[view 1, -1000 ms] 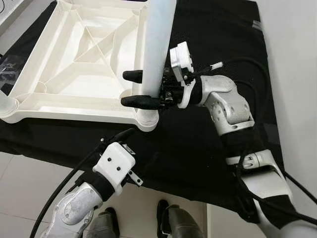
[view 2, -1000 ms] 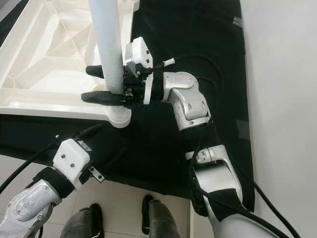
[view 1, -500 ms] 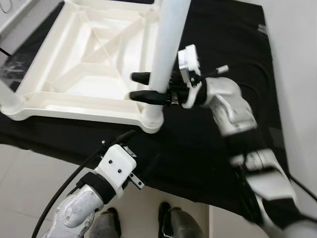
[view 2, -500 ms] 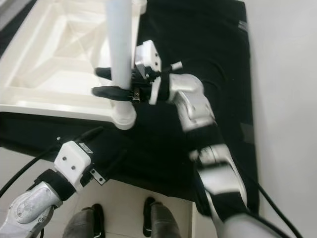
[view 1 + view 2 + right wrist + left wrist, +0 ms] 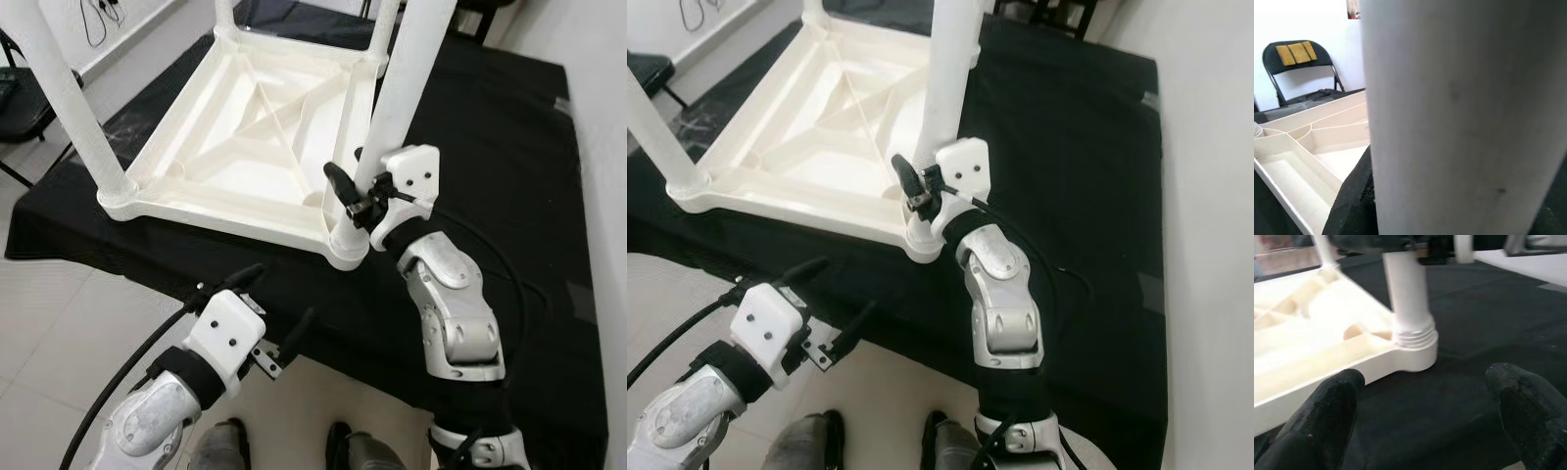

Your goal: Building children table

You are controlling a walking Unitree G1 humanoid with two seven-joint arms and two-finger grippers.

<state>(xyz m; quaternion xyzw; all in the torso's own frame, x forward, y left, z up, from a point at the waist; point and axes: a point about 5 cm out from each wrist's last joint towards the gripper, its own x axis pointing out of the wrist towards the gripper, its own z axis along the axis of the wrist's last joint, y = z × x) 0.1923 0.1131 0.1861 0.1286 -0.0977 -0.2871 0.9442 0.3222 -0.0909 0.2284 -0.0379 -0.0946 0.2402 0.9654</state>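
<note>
The upside-down white table top [image 5: 245, 147] looks like smooth, slightly shiny plastic, and so does the white leg [image 5: 402, 88]. The black cloth [image 5: 509, 147] under it is soft and matt. The right gripper [image 5: 345, 191] has dull black fingers [image 5: 1327, 416], and the arm [image 5: 451, 313] is shiny silver metal

The upturned plastic children's table top [image 5: 235, 147] is plain white with ribbed underside, and its round plastic legs [image 5: 407, 88] are white too. It lies on a plain black cloth [image 5: 490, 147]. A black folding chair [image 5: 1300, 61] carries yellow patches. The tiled floor [image 5: 59, 323] is pale grey-white.
</note>
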